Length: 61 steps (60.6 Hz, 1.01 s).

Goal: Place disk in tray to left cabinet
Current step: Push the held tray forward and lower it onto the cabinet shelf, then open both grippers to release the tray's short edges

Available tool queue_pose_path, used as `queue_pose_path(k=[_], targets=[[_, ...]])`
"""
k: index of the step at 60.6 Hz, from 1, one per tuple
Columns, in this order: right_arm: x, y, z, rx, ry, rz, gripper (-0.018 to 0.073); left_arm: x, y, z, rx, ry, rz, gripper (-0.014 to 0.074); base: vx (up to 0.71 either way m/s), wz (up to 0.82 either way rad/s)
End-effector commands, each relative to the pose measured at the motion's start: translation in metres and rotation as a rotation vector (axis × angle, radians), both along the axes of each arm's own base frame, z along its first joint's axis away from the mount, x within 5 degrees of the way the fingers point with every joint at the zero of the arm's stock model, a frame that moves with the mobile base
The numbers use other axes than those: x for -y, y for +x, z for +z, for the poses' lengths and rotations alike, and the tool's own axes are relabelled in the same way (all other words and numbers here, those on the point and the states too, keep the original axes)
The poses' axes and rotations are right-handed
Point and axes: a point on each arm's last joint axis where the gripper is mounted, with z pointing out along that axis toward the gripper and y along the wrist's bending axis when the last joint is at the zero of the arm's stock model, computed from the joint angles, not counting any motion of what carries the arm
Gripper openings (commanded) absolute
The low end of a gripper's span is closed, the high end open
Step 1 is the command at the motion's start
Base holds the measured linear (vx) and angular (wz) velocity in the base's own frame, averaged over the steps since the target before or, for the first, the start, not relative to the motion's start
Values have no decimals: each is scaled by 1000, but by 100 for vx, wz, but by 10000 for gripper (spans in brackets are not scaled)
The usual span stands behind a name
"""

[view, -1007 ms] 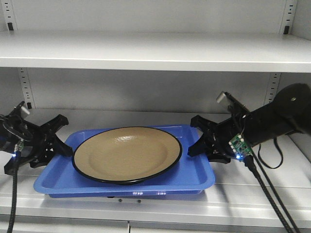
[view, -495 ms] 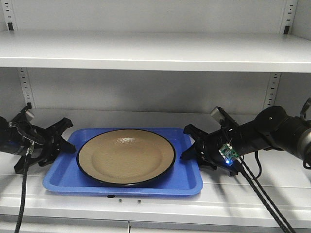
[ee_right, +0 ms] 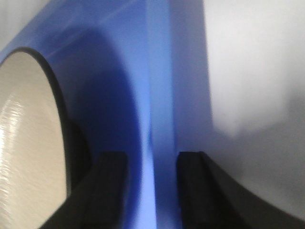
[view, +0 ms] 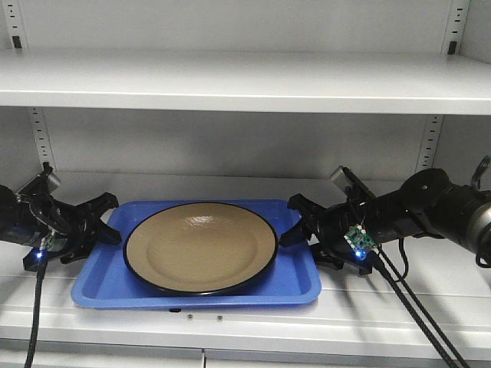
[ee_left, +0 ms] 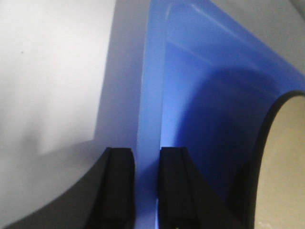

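One disk (view: 201,248), tan with a thin black rim, lies flat in the middle of one blue tray (view: 196,294), and the tray rests on the lower shelf of the left cabinet (view: 245,80), under a second shelf above; two shelves show in all, with slotted peg strips at both sides. Two grippers meet the tray, one at each short end. The left gripper (view: 105,226) straddles the tray's left rim: in the left wrist view its two black fingers (ee_left: 119,183) stand one outside the rim and one inside, close against the blue edge, so it grips the tray. The right gripper (view: 297,224) does the same at the right rim; its wrist view shows two dark fingers (ee_right: 194,183) either side of the raised edge, closed on it. The disk's rim lies just beside the inner finger on each side, and whether it touches cannot be told. Two black cables (view: 418,310) hang from the right arm, one from the left.
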Motion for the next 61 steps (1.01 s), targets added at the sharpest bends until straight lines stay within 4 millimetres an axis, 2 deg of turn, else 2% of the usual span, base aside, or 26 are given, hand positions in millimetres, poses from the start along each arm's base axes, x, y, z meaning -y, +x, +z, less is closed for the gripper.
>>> queue_pose_path(k=[1, 14, 21, 31, 61], targets=[[2, -3, 36, 110, 29, -30, 375, 2, -5, 39, 143, -15, 18, 327, 0, 0], [6, -6, 47, 165, -27, -41, 359, -2, -3, 42, 179, -7, 51, 412, 0, 0], [11, -8, 57, 215, -58, -69, 344, -7, -4, 51, 219, -5, 83, 412, 0, 0], [11, -9, 59, 221, -57, -71, 340, -11, -9, 61, 241, -5, 91, 412, 0, 0], [9, -9, 58, 216, -57, -65, 340, -9, -10, 58, 216, -9, 68, 412, 0, 0]])
